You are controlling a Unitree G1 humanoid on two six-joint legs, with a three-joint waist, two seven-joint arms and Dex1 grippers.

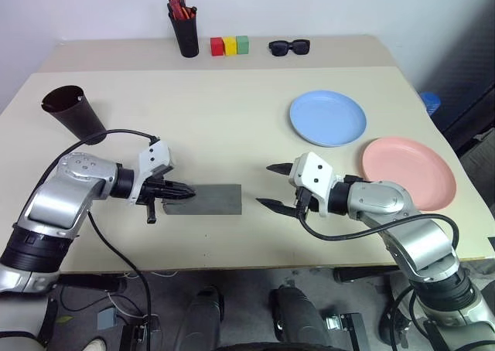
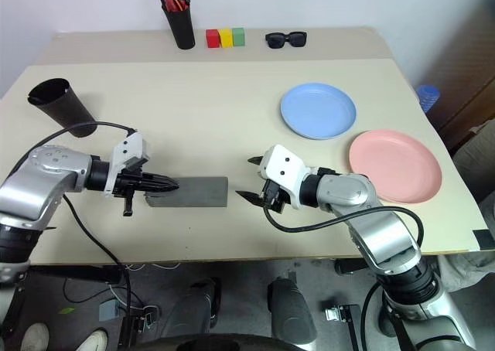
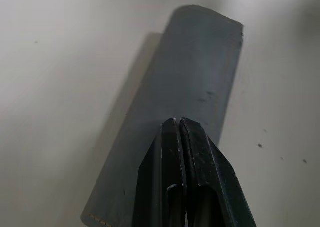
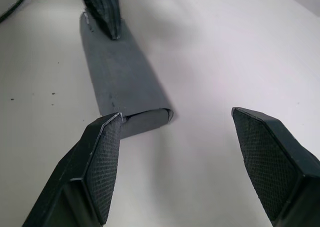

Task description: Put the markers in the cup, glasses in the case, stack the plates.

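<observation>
The grey case (image 1: 209, 199) lies closed near the table's front edge. My left gripper (image 1: 189, 189) is shut with nothing in it. Its tips (image 3: 178, 124) are over the case's left end, and I cannot tell whether they touch it. My right gripper (image 1: 267, 185) stands open just right of the case, its pads (image 4: 105, 157) level with that end and holding nothing. The black cup (image 1: 73, 113) stands at the far left. The light blue plate (image 1: 327, 117) and the pink plate (image 1: 408, 172) lie side by side on the right. The markers and the glasses are in view.
At the back stand a black pen pot (image 1: 184, 28) with red-orange markers, three coloured blocks (image 1: 230, 45) and black sunglasses (image 1: 289, 47). Each arm trails a black cable. The table's front edge (image 1: 232, 267) runs just below the grippers.
</observation>
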